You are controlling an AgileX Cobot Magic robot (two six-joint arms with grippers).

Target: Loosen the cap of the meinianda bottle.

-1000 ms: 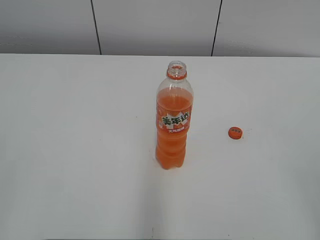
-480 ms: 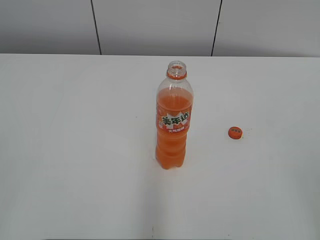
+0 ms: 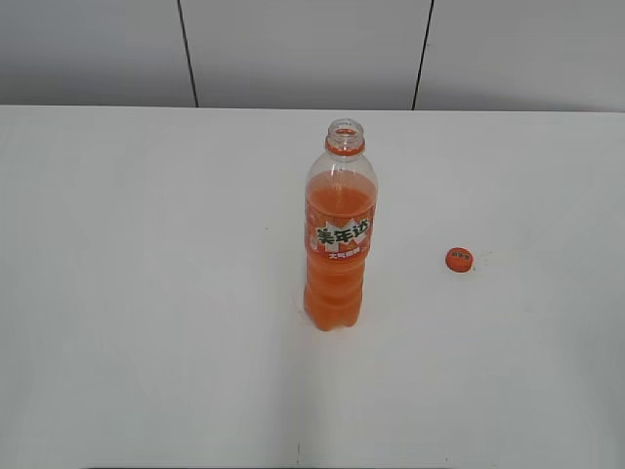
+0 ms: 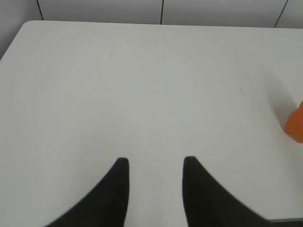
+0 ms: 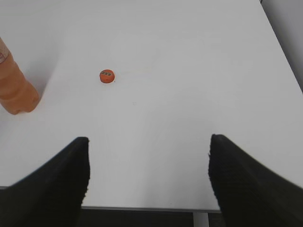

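The meinianda bottle (image 3: pixel 340 234) is standing upright near the middle of the white table (image 3: pixel 146 293), its clear threaded neck open to the air above the orange neck ring — the cap (image 3: pixel 459 259) is lying top-up on the surface to the bottle's right, well apart from it and closer to the table's right edge than the bottle is. Across the last second nothing on the table is shifting: bottle and cap are sitting exactly where they sat in the two earlier exterior frames, and neither arm is entering that view. The one change under way is at the left gripper (image 4: pixel 154 163), whose dark fingers are drawing toward each other over bare table near the front edge, a clear gap remaining between them and nothing inside it; only an orange sliver of the bottle's base (image 4: pixel 295 124) is showing at the right border of its wrist view. The right gripper (image 5: pixel 149 149) is hanging back over the front edge with its fingers spread wide and empty, looking across at the cap (image 5: pixel 107 75) and the bottle's foot (image 5: pixel 16 90). With the cap already off and both arms pulled back, the loosening appears to be finished, and the narrowing left fingers are reading as a return to rest rather than a fresh grasp.
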